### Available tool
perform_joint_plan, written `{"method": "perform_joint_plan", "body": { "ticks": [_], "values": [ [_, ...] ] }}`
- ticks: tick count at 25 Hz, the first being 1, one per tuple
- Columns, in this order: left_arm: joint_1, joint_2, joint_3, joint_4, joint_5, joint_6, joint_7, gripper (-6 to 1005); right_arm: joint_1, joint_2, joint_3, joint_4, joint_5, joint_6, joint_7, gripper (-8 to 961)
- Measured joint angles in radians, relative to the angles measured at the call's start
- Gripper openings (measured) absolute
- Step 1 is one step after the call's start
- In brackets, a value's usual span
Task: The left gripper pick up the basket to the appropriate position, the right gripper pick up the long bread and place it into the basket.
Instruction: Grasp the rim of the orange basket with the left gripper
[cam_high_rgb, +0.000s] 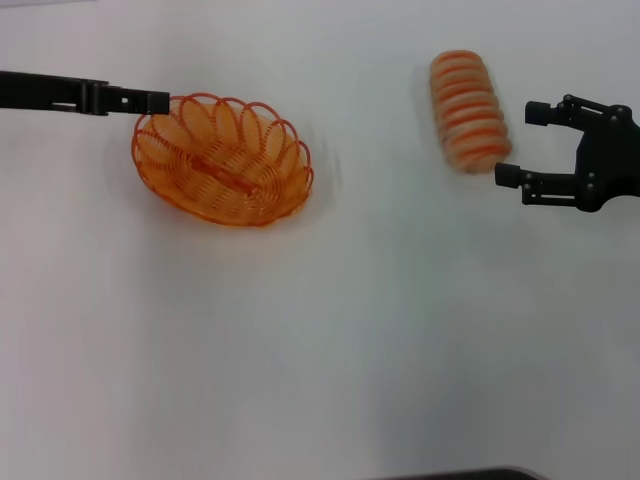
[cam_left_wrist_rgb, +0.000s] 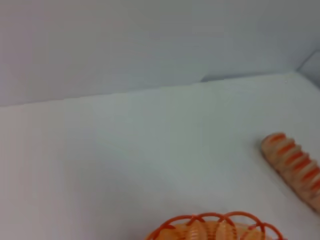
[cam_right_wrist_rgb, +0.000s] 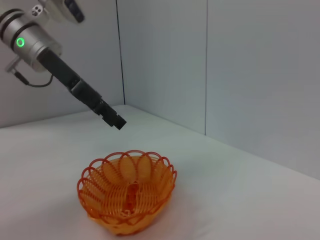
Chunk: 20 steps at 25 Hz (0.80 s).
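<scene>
The long bread (cam_high_rgb: 469, 111) could be knocked rolling by the spread-fingered right gripper (cam_high_rgb: 518, 144); the left gripper (cam_high_rgb: 158, 101) — grip state unreadable — is raised clear of the basket (cam_high_rgb: 222, 160).

Bare table (cam_high_rgb: 380, 330) btwn basket (cam_high_rgb: 222, 160) & long bread (cam_high_rgb: 469, 112), right pincer (cam_high_rgb: 518, 143) beside bread, jaws apart

This looks like a robot test lab rather than a home or kitchen. A plain white desk (cam_high_rgb: 320, 350) is closed in by bare pale grey panel walls (cam_right_wrist_rgb: 240, 75) with vertical seams. A silver-white robot arm with a green light ring (cam_right_wrist_rgb: 30, 42) reaches over it.
</scene>
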Motion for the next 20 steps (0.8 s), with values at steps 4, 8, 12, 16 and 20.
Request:
{"method": "perform_joint_plan", "body": {
  "ticks": [4, 8, 12, 16, 20],
  "values": [
    [-0.05, -0.005, 0.065, 0.02, 0.096, -0.011, -0.007, 841, 0.001, -0.001, 0.0, 0.0, 0.0, 0.0, 0.0, 915],
    [-0.086, -0.009, 0.1, 0.021, 0.157, -0.033, -0.018, 841, 0.003, -0.001, 0.0, 0.0, -0.001, 0.0, 0.0, 915],
    [-0.116, -0.012, 0.105, 0.023, 0.201, -0.042, -0.038, 841, 0.005, -0.001, 0.0, 0.0, -0.003, 0.001, 0.0, 916],
    [-0.146, -0.016, 0.138, 0.022, 0.262, -0.057, -0.094, 841, 0.009, -0.001, 0.0, 0.0, -0.003, 0.001, 0.0, 916],
    [-0.179, -0.016, 0.153, 0.004, 0.306, -0.066, -0.141, 841, 0.014, -0.001, 0.0, 0.0, -0.003, 0.003, 0.0, 916]
  ]
}}
